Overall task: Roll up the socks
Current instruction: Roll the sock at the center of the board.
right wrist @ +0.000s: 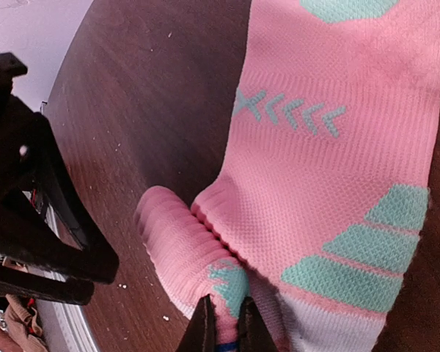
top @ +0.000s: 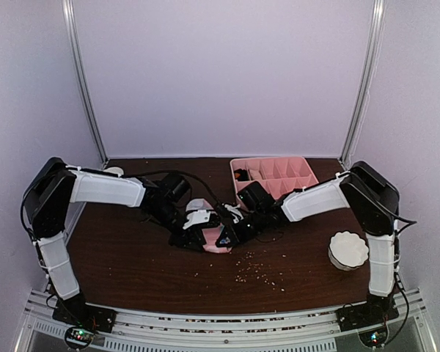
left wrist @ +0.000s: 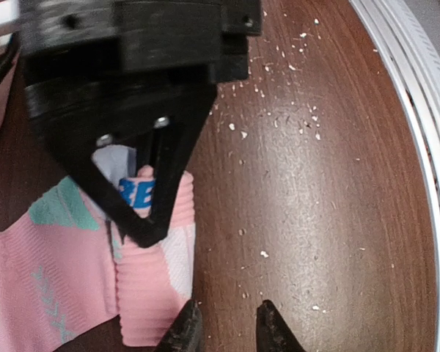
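Observation:
The pink sock (right wrist: 330, 147) with mint-green patches lies on the brown table (top: 132, 257) at the middle; its cuff end is rolled into a ribbed pink tube (right wrist: 177, 242). My right gripper (right wrist: 227, 334) is shut on the rolled end, pinching pink and mint fabric. In the top view the right gripper (top: 231, 233) meets the sock (top: 218, 240) from the right. My left gripper (left wrist: 227, 330) is open and empty, its fingertips (left wrist: 187, 331) just beside the roll (left wrist: 150, 293) over bare table. In the top view the left gripper (top: 191, 238) is left of the sock. The beige sock is in the pink tray.
A pink divided tray (top: 275, 176) stands at the back right of the table. A white bowl (top: 348, 249) sits at the right near the right arm. Crumbs (top: 260, 268) are scattered in front of the sock. The metal rail (top: 227, 323) runs along the near edge.

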You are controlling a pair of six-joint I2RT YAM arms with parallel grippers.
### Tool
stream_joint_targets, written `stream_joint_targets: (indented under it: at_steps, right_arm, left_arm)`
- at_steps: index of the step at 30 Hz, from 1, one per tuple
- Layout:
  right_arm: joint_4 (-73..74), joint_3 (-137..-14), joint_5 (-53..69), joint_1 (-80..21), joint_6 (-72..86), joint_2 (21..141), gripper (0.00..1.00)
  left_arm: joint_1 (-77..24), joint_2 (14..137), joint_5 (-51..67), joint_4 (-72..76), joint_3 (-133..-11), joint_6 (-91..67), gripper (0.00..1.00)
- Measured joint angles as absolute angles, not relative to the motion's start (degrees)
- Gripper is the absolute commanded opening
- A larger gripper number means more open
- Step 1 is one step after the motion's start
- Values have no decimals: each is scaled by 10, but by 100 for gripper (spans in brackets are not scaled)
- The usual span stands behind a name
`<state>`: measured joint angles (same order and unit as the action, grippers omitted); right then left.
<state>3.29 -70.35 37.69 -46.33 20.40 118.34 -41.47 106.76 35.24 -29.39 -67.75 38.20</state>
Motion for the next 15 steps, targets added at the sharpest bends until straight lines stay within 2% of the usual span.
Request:
stream_joint_targets:
  at_steps: [15]
  right_arm:
    - [32,-713,393,-462,331,1193,0]
  left_arm:
    - [-453,1070,244,-223,-647,360,31]
